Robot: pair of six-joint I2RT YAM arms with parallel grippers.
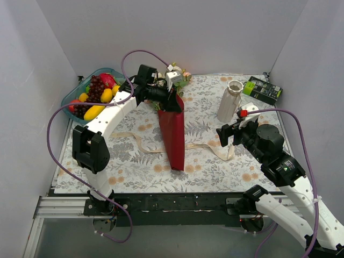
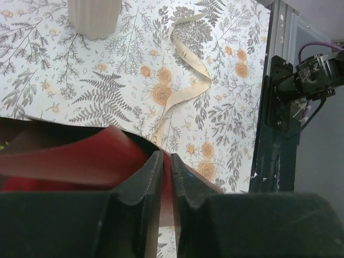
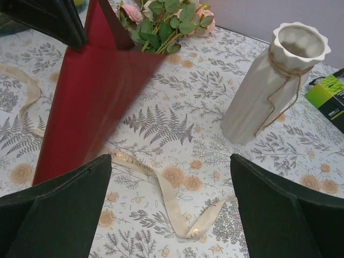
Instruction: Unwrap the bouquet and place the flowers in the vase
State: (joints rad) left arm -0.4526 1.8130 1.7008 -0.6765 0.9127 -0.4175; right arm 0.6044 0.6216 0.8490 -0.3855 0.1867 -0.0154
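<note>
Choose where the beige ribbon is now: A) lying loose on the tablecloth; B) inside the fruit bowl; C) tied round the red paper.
A: the ribbon trails flat over the tablecloth, not wound round the red paper.

The surface (image 1: 123, 161) is carrying one bouquet (image 1: 173, 134), one vase (image 1: 230, 102), one loose ribbon (image 3: 167, 198), one black-and-green box (image 1: 262, 89) and one fruit bowl (image 1: 69, 98). Two grippers are showing: one left gripper (image 2: 166, 158) and one right gripper (image 3: 171, 158). The flowers (image 3: 161, 19) are bunching too tightly for a count.
</note>
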